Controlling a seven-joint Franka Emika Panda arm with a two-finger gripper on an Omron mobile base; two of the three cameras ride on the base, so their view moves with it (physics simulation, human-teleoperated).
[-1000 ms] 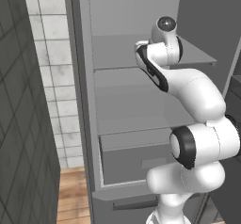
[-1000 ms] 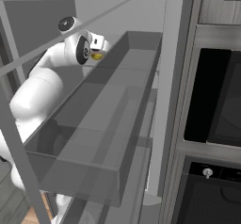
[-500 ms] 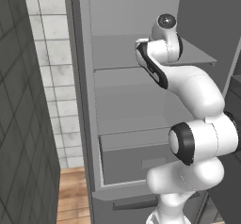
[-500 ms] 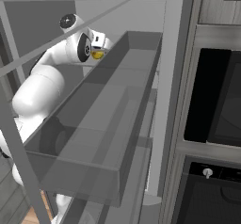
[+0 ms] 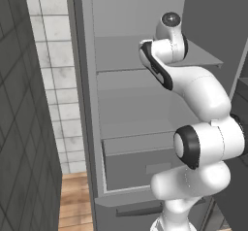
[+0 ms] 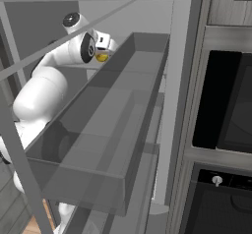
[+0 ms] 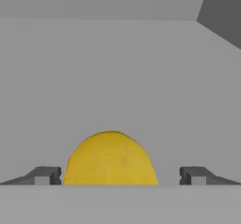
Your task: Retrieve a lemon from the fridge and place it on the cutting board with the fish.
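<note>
Two-finger dark gripper (image 7: 120,176): jaws apart, one tip each side of the small round bright-yellow lemon (image 7: 111,159), gaps showing on both sides, left narrower. Advice: centre the fruit, then close gently; a round fruit may roll. Lemon rests on an upper grey shelf of the tall grey fridge (image 5: 126,104). White arm: folded upward from the base, hand reaching into the shelf.

one lemon (image 7: 110,159), just the one yellow fruit. one fridge (image 5: 140,104) with its door open, one drawer (image 5: 145,164) low inside it, and long door bins (image 6: 106,130). one oven (image 6: 229,105), one knob (image 6: 215,180) below it.
</note>
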